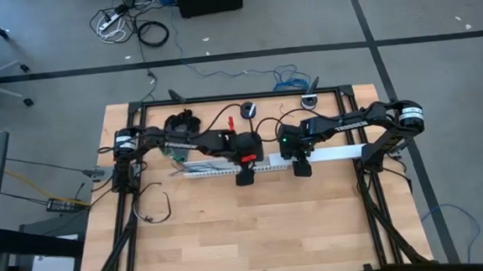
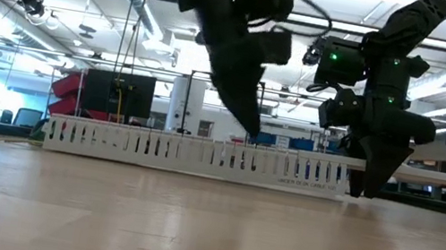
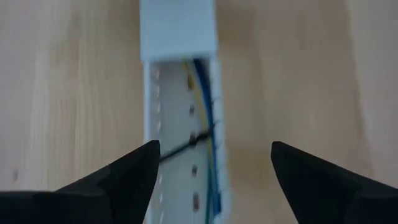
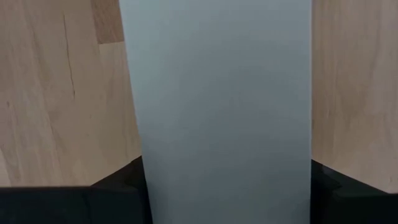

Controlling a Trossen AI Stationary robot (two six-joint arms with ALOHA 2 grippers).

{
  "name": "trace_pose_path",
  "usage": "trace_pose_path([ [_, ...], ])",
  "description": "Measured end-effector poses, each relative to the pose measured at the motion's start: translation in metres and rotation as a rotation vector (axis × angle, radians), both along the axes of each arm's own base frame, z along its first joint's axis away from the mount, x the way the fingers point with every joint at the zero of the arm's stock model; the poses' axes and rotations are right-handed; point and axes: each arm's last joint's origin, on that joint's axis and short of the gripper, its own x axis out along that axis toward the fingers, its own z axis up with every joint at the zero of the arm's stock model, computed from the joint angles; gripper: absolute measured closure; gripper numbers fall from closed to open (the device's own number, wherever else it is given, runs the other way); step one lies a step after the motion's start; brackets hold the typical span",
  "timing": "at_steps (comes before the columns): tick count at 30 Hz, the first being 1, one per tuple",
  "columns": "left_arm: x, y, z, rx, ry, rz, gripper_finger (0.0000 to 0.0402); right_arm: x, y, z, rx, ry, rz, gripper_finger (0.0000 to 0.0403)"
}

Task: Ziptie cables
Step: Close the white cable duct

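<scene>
— Over the middle of the table, what is the left gripper (image 3: 214, 168) doing?

— It hangs above the open part of the duct (image 1: 218, 168) with its fingers (image 3: 118, 174) spread wide, one to each side of the channel and nothing between them. It holds nothing.

— And the cables (image 3: 208, 124)?

— Lying inside the duct, running along its length. From the left wrist I see blue and yellowish strands plus one thin dark wire crossing them on a slant. Whether that dark one is a tie I can't tell. The cover (image 3: 178, 28) closes the channel just beyond them.

— The right gripper (image 4: 227, 186)?

— Further along, on the covered stretch. Its fingers (image 4: 118, 180) sit against both sides of the white cover, pinching it, so I'd say it steadies the duct.

— So which step is this?

— My guess: the left arm is lining up over the wires, the bundle not yet tied. I see no tie in either claw.

— What does the next move need?

— Coming straight down between the slotted walls without snagging the teeth, and gathering every strand, while the right keeps the duct from sliding.
</scene>
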Motion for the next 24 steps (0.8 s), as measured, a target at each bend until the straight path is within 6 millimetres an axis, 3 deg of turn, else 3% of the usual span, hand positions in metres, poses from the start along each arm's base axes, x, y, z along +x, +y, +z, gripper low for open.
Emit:
trace_pose_path([
  [11, 0.006, 0.009, -0.005, 0.039, -0.031, -0.003, 0.0098, 0.000, 0.000, 0.000, -0.003, 0.000, 0.001, 0.0178],
  [24, 0.014, 0.017, -0.025, -0.015, -0.032, -0.027, 0.0079, 0.000, 0.000, 0.000, -0.002, 0.005, -0.006, 0.0175],
])
